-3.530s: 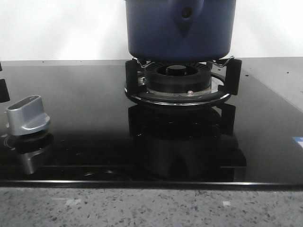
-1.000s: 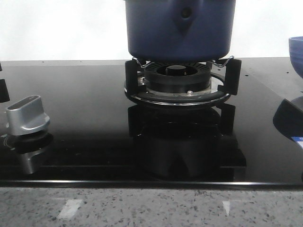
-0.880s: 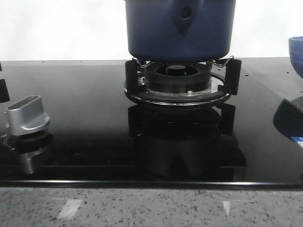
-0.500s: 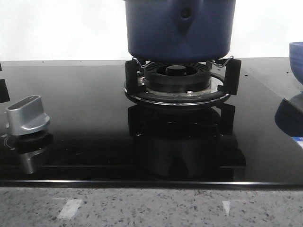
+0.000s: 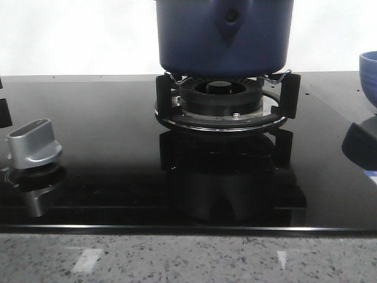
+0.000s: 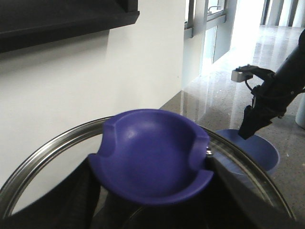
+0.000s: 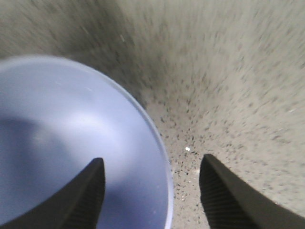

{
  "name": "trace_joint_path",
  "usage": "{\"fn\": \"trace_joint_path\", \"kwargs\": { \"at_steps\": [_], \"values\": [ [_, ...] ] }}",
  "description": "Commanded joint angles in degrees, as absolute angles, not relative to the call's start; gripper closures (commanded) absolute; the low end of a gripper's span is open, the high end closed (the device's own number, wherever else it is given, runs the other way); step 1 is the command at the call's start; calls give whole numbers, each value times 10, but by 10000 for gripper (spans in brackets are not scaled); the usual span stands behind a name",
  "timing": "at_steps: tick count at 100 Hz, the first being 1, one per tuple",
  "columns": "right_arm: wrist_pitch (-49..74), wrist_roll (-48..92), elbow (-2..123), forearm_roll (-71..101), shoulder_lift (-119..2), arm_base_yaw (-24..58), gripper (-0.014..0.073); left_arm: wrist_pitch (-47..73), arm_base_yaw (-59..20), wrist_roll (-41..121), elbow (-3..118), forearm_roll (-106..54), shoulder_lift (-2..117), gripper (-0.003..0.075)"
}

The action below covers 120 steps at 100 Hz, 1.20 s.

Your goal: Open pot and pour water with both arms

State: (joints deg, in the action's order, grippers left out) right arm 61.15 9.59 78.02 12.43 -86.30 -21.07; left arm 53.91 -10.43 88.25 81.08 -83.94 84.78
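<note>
Speckled grey stone desk (image 5: 177, 259) in front; glossy black glass hob (image 5: 106, 147) with silver control knob (image 5: 34, 143) at left. Round black burner (image 5: 221, 100) carries the dark navy-blue straight-sided pot (image 5: 224, 35). Light-blue bowl (image 5: 369, 68) at far right edge, contents not discernible. Right fingers (image 7: 152, 195) spread, straddling the bowl rim. Left fingers: hidden beneath purple lid knob (image 6: 152, 160); cannot tell.
</note>
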Motion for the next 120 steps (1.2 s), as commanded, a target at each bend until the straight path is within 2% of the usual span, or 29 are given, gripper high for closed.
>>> {"fn": "trace_joint_path", "kwargs": {
  "at_steps": [1,51,75,120],
  "values": [
    [615,96,816,128,-823,-215,190,537,-128,879,833,-898,826,478],
    [642,96,828,142,-748,-215,190,468,-233,928,833,-907,895,478],
    [652,96,828,143,-746,-215,190,473,-237,960,833,-959,934,478],
    [649,96,827,146,-746,-215,190,485,-239,976,833,-959,955,478]
  ]
}}
